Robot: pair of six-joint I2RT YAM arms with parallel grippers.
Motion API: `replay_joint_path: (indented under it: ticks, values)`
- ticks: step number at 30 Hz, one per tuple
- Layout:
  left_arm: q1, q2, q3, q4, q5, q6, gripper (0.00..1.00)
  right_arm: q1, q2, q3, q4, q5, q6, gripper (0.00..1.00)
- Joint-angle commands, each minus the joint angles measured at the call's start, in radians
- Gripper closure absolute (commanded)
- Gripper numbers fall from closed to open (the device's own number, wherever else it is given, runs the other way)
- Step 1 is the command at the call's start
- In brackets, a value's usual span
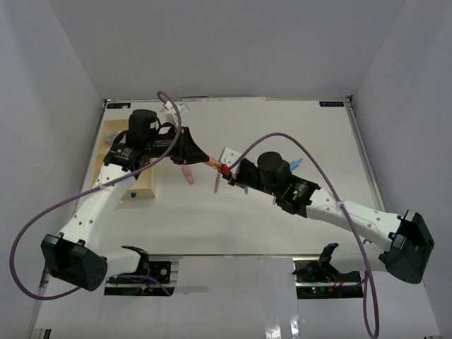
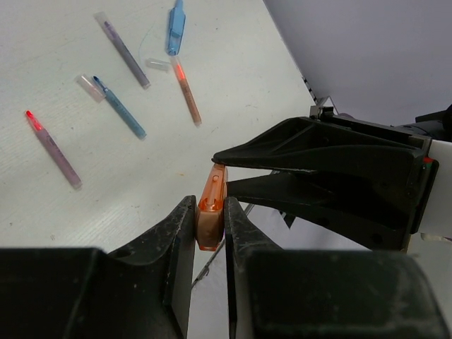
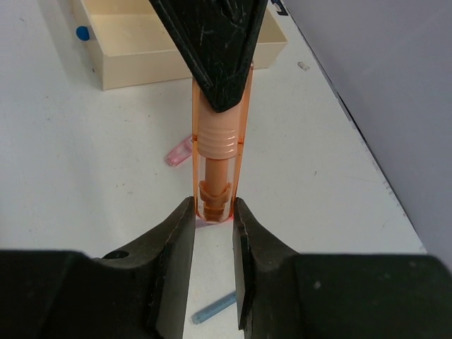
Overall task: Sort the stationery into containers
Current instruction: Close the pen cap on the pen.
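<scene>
Left hand (image 2: 210, 222) pinches one end of the orange pen (image 3: 217, 141), with both fingers pressed against its clear barrel. My right hand (image 3: 214, 212) pinches the other end. The pen spans the short gap between my two hands, above the table (image 1: 212, 219), and their tips nearly meet.

Beneath the pen a small pink piece (image 3: 179, 152) lies on the table. Past my left hand sits the cream tray (image 3: 176, 67), with a small blue thing (image 3: 82, 32) in one corner. Just under my right hand lies a pale blue piece (image 3: 214, 308).

Well beyond my left hand, loose pens lie apart on the table: a red-tipped grey one (image 2: 53, 150), a blue pen (image 2: 119, 107), a grey-purple pen (image 2: 126, 51) and an orange-red pen (image 2: 187, 92).
</scene>
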Motion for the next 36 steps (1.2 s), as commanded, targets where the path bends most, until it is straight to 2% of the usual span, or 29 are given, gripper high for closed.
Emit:
replay_joint_path:
  ticks: [1,5,16,19,23,26,29,35,36]
  values:
    - [-0.029,0.011,-0.067,-0.066,0.056,0.082,0.93,0.012,-0.078,0.022,0.363,-0.065,-0.048,0.92]
    - [-0.029,0.026,-0.096,-0.049,0.054,0.129,0.94,0.012,-0.084,0.001,0.403,-0.075,-0.091,0.92]
    - [-0.029,0.069,-0.115,-0.008,0.022,0.122,0.94,0.012,-0.026,0.036,0.416,-0.082,-0.184,0.92]
    - [-0.029,0.069,-0.109,0.006,0.016,0.114,1.00,0.012,-0.018,0.031,0.415,-0.076,-0.184,0.92]
    - [-0.029,0.060,-0.099,0.020,0.007,0.102,1.00,0.012,-0.022,0.011,0.410,-0.066,-0.177,0.90]
    - [-0.029,0.054,-0.089,0.025,-0.001,0.095,1.00,0.012,-0.030,0.004,0.387,-0.060,-0.172,0.85]
    - [-0.029,0.043,-0.083,0.035,-0.016,0.089,1.00,0.012,-0.035,0.001,0.366,-0.045,-0.166,0.77]
    - [-0.029,0.014,-0.064,0.063,-0.096,0.077,1.00,0.012,-0.061,-0.024,0.303,-0.031,-0.138,0.50]
    - [-0.029,0.009,-0.064,0.071,-0.110,0.074,1.00,0.014,-0.073,-0.027,0.288,-0.031,-0.135,0.42]
